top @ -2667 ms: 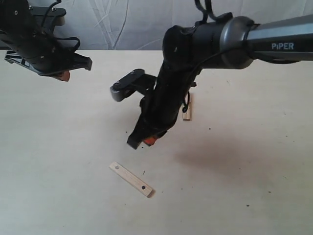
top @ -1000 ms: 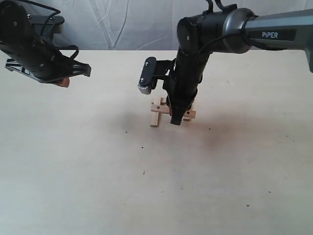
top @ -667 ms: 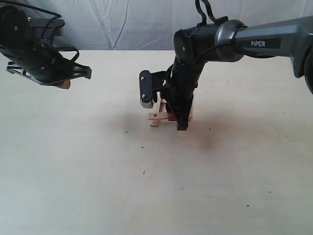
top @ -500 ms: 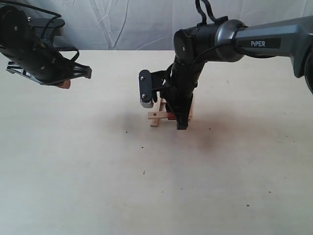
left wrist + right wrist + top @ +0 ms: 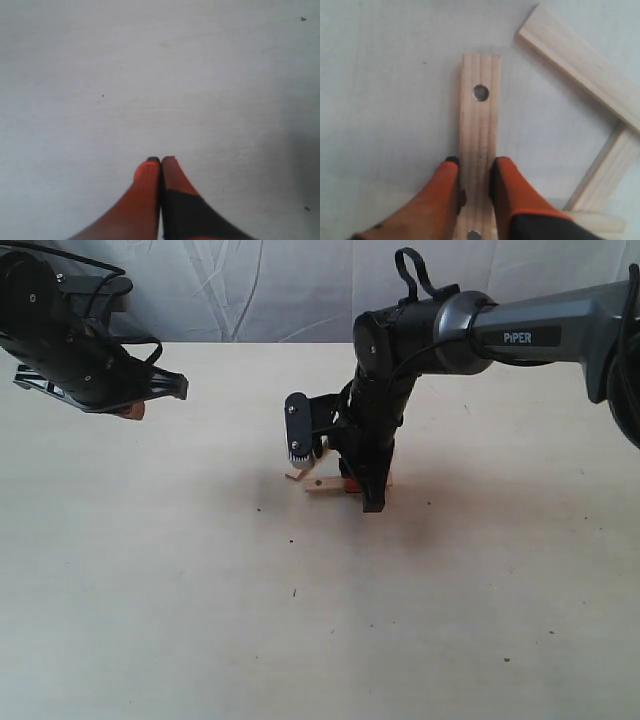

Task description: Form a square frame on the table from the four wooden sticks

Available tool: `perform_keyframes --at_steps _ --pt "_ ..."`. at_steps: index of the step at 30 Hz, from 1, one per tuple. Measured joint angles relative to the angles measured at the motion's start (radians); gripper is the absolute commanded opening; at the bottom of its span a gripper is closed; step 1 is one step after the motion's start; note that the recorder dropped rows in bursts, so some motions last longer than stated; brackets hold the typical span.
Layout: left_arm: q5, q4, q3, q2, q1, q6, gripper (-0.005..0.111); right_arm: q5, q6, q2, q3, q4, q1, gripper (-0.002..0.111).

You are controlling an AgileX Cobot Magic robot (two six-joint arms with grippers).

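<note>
My right gripper (image 5: 358,488) points down at the table (image 5: 200,590) and is shut on one of the four wooden sticks, a holed strip (image 5: 480,130) held across its width between the orange fingers (image 5: 447,185). In the exterior view that strip (image 5: 325,486) pokes out to the left of the gripper. Three plain strips lie around it: a long slanted one (image 5: 580,65), one (image 5: 602,170) meeting it at a corner, and one (image 5: 597,221) under the fingers. They form a skewed, partly open square frame. My left gripper (image 5: 128,410) hovers far to the left, shut and empty (image 5: 161,161).
The right arm's dark wrist (image 5: 375,420) and its camera block (image 5: 297,435) hide most of the frame in the exterior view. A white cloth backdrop (image 5: 250,290) runs behind the table's far edge.
The right gripper carried the holed stick from the front of the table onto the other sticks. In the last half second the left side of the frame has skewed outwards. The left arm stays put.
</note>
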Motion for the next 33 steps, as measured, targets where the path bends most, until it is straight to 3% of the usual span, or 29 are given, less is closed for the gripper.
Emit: perform_keyframes --at_steps 12,27,33 --pt "-0.005 -0.013 0.0 0.0 0.0 0.0 0.0 -0.004 0.134 0.0 -0.013 0.0 0.0 -0.001" --pt "-0.169 -0.365 0.0 0.187 -0.003 0.0 0.0 0.019 0.313 -0.004 -0.075 0.0 0.0 -0.001" --pt "-0.248 -0.482 0.0 0.252 -0.073 0.0 0.0 0.021 0.34 -0.004 -0.075 0.0 0.0 -0.001"
